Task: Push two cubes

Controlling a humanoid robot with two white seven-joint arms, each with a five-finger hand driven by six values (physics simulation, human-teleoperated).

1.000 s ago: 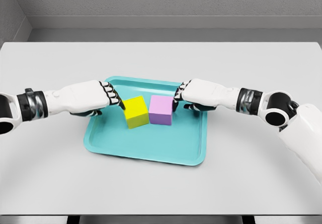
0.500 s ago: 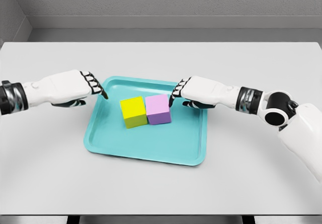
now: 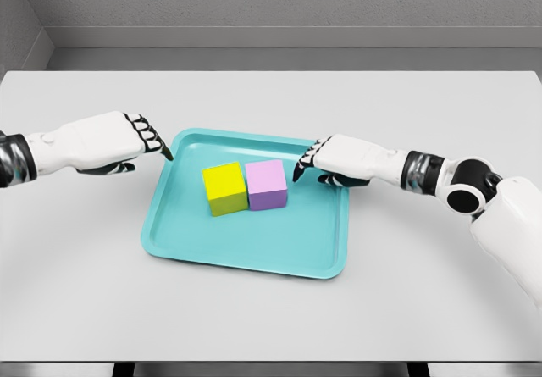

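Your left hand (image 3: pixel 114 140) sits over the worktop (image 3: pixel 271 309) just outside the left rim of the teal tray (image 3: pixel 254 254), fingers curled and holding nothing, dark fingertips aimed toward the tray. Your right hand (image 3: pixel 339 158) hovers over the tray's right side, likewise curled and empty, its fingertips close to the lilac cube (image 3: pixel 266 184) but clear of it.

Both hands have pulled back. A second ago each was pressed against its cube; half a second ago the left was already off and the right was still at the lilac face. Now neither touches anything.

The yellow cube (image 3: pixel 224 188) and the lilac cube stand side by side in the tray's middle, a thin gap still between them, as there was a second earlier. Since the half-second mark they have not shifted.

That reads as the push not quite being done: the cubes are not yet together, and the lilac one is still to be pushed left against the yellow one.
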